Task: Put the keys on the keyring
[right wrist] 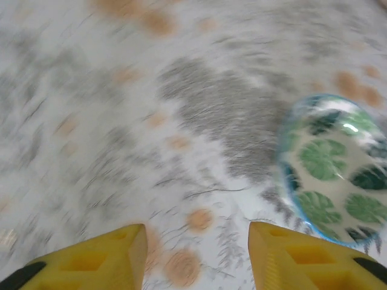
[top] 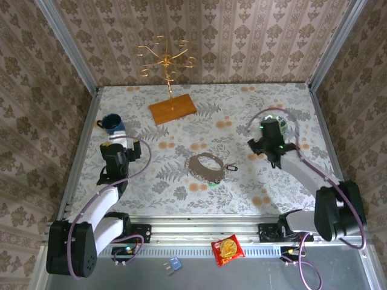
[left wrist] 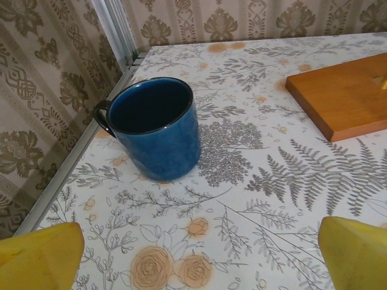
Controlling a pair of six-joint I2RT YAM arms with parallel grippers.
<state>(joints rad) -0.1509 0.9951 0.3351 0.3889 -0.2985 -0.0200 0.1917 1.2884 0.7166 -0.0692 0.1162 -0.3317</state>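
The left tool [top: 119, 142] gapes by the blue mug [top: 112, 124] at nine o'clock, the keyring [top: 205, 166] lies mid worktop [top: 254, 193] with a dark-rimmed open clip just at its three o'clock, and the right tool [right wrist: 196, 254] hangs apart further that way, so the clip could skid from a pinch.

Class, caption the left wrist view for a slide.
Open left end effector faces an upright blue mug, with a wooden board nearby.

A blue mug [left wrist: 154, 127] stands near the left edge of the table [top: 242, 103], a gold stand [top: 165, 59] on a wooden board [top: 172, 109] by the far edge, a leaf-patterned dish [right wrist: 329, 175] toward the right edge.
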